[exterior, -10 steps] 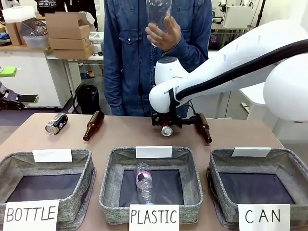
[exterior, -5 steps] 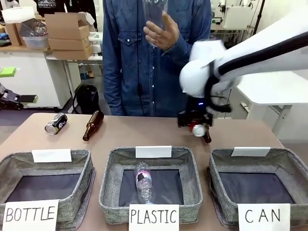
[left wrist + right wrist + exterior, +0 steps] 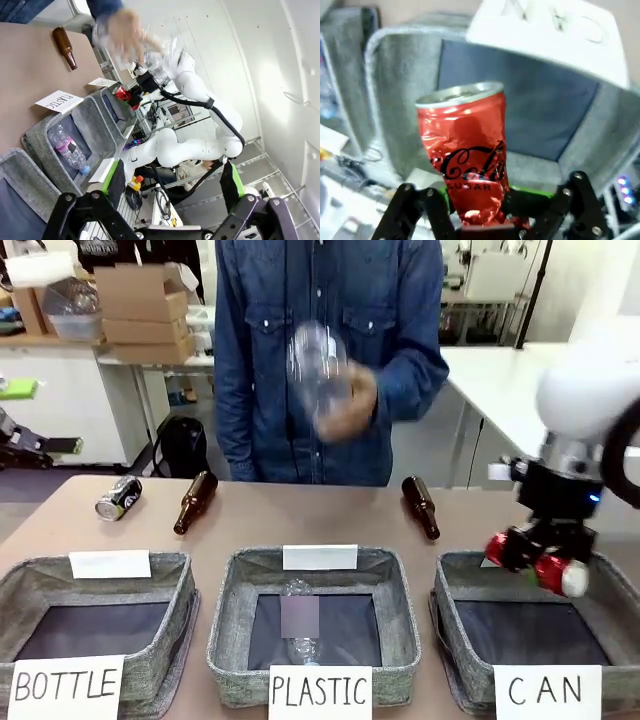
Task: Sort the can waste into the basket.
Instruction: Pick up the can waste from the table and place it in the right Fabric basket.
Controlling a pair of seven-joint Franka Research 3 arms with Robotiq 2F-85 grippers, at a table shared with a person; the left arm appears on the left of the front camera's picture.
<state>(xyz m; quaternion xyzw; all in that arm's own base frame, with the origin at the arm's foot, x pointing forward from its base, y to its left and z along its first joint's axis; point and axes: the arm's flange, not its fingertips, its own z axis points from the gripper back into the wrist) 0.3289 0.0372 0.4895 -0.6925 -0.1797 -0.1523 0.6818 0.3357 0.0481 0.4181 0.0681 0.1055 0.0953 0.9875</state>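
My right gripper (image 3: 545, 542) is shut on the dented red can (image 3: 522, 556), which hangs on its side just above the far rim of the grey basket (image 3: 447, 592) signed "CAN". In the right wrist view the red can (image 3: 465, 145) sits between the fingers, over the basket's dark bottom (image 3: 530, 105). The black can (image 3: 117, 497) lies at the table's far left. My left gripper (image 3: 172, 182) is open and holds nothing. Its view shows the red can (image 3: 123, 93) far off.
Two brown bottles (image 3: 194, 502) (image 3: 420, 506) lie at the table's far side. The middle basket (image 3: 225, 640), signed "PLASTIC", holds a clear bottle (image 3: 300, 645). The "BOTTLE" basket (image 3: 178, 625) stands at left. A person across the table holds a clear bottle (image 3: 318, 365) in a moving hand.
My right arm has swung right with the red can, from the table's far middle to above the CAN basket. The person's hand with the clear bottle has come down.
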